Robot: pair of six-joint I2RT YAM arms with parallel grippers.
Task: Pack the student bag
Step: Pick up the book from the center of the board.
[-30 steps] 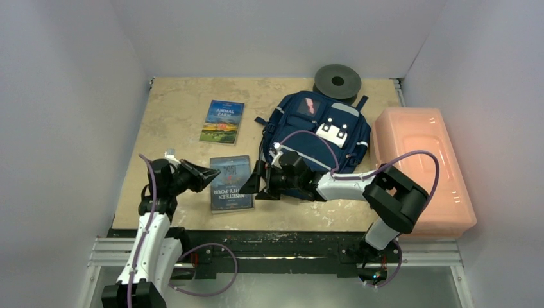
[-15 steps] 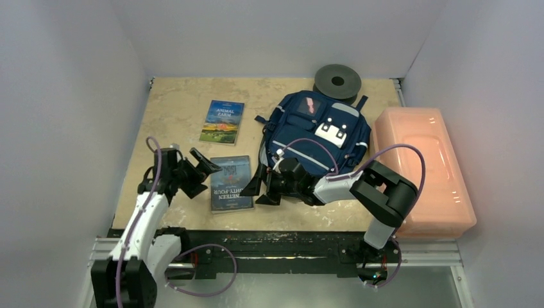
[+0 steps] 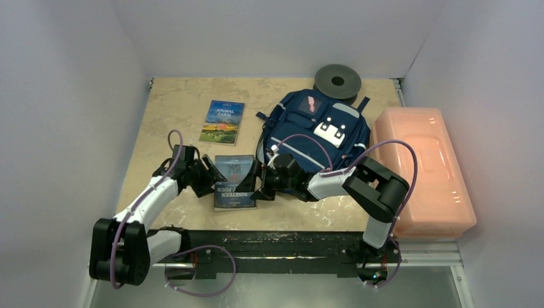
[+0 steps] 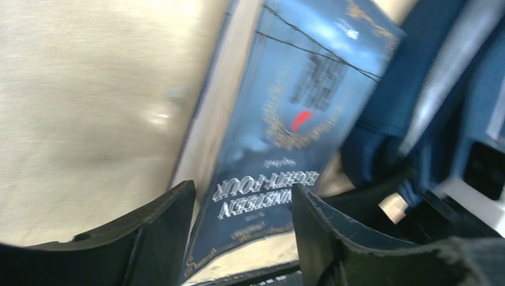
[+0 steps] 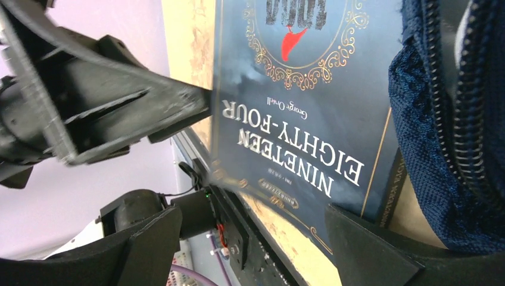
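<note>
Student bag (image 3: 319, 131) lies flat, book (image 3: 234, 187) outside it between left gripper (image 3: 216, 174) and right gripper (image 3: 257, 182), both parted, holding nothing.

The left hand (image 4: 241, 193) fills the 6 o'clock edge, its two dark fingers (image 4: 161, 232) standing apart. Between and beyond them lies a dark blue book (image 4: 298, 119) titled Nineteen Eighty-Four, slanting up toward 1 o'clock on the pale bench (image 4: 89, 89), which spreads out at 9 o'clock. The student bag (image 4: 440, 89) shows blurred at 3 o'clock, just beside the book.
</note>
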